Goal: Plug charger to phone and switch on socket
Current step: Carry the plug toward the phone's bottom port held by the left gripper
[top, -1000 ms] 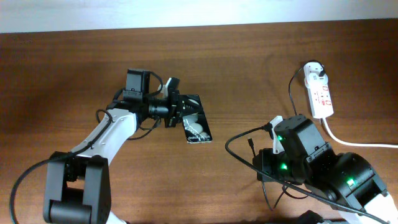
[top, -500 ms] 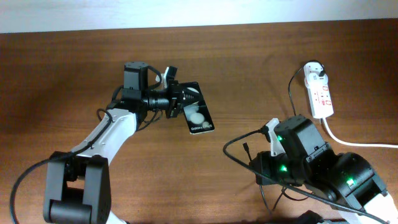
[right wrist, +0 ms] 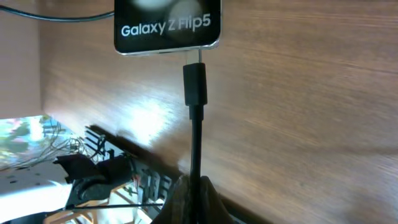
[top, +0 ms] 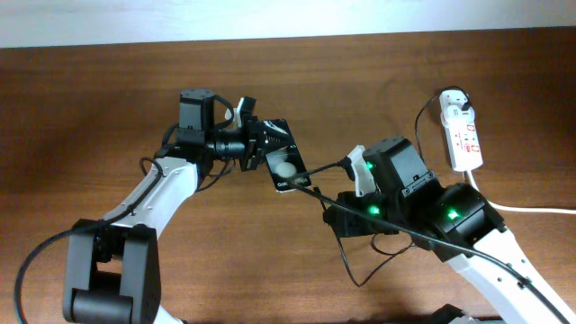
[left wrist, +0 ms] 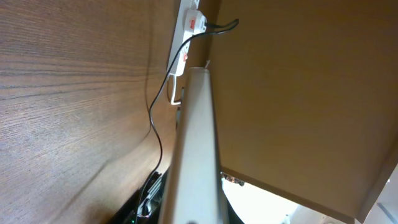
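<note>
My left gripper (top: 265, 149) is shut on the black phone (top: 286, 165) and holds it tilted above the table. In the left wrist view the phone shows edge-on as a pale bar (left wrist: 193, 155). My right gripper (top: 349, 169) is shut on the charger cable (right wrist: 194, 186). The charger's black plug (right wrist: 194, 84) has its metal tip right of the middle of the phone's bottom edge (right wrist: 168, 28), which reads "Galaxy Z Flip5". How deep the tip sits I cannot tell. The white socket (top: 463, 137) lies at the far right with the white adapter (top: 456, 106) in it.
A thick white cord (top: 508, 207) runs from the socket toward the right edge. The charger cable loops on the table below my right arm (top: 360, 265). The socket also shows in the left wrist view (left wrist: 186, 34). The table's far edge is near the top.
My left gripper moved the phone a little toward the table's far edge. My right arm moved left with the cable, bringing the plug tip to the phone's bottom edge.
</note>
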`<state>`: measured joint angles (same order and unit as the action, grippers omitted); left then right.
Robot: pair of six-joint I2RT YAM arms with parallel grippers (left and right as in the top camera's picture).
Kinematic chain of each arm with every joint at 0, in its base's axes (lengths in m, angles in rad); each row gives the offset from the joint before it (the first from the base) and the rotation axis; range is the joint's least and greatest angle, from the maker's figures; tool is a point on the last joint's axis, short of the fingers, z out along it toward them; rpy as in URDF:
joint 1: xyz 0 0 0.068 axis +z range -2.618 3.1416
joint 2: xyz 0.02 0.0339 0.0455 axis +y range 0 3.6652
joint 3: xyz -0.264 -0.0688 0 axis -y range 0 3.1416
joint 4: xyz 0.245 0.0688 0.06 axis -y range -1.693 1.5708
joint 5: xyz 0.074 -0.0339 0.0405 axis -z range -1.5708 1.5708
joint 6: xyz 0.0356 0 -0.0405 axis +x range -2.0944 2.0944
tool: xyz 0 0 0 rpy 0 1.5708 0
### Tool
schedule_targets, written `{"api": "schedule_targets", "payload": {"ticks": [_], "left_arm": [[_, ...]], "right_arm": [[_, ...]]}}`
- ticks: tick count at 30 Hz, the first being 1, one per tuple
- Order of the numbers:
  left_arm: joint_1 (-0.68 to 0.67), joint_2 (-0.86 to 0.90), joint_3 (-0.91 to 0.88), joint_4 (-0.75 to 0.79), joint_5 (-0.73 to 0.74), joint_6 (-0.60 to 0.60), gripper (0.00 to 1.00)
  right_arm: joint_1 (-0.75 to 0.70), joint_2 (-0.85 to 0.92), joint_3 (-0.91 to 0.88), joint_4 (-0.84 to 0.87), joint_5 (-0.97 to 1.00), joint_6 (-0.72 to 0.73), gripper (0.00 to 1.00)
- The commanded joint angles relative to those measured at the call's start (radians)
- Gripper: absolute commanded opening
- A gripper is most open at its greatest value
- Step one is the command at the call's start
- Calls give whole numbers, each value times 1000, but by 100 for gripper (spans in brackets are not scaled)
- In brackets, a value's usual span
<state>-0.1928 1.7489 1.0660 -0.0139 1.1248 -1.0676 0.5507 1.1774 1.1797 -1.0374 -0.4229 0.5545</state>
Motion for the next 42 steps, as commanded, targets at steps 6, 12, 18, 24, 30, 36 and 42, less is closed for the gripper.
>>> {"api": "schedule_targets", "payload": {"ticks": [6, 12, 18, 24, 30, 36, 42], "left_arm": [[6, -2, 16, 6, 22, -10, 0], [6, -2, 16, 5, 54, -21, 0], [6, -2, 16, 6, 64, -88, 0], [5, -2, 16, 186, 37, -160, 0], [3, -2, 16, 186, 71, -159, 0], [3, -2, 16, 186, 80, -159, 0], [3, -2, 16, 186, 80, -159, 0]], "right_arm": [[6, 8, 0, 16, -23, 65, 4], [6, 9, 0, 52, -41, 94, 4], [6, 87, 0, 74, -41, 90, 4], [6, 94, 0, 80, -40, 89, 4], [6, 94, 0, 116, -41, 61, 4], [6, 94, 0, 122, -43, 52, 4], [6, 94, 0, 146, -67, 52, 4]]}}
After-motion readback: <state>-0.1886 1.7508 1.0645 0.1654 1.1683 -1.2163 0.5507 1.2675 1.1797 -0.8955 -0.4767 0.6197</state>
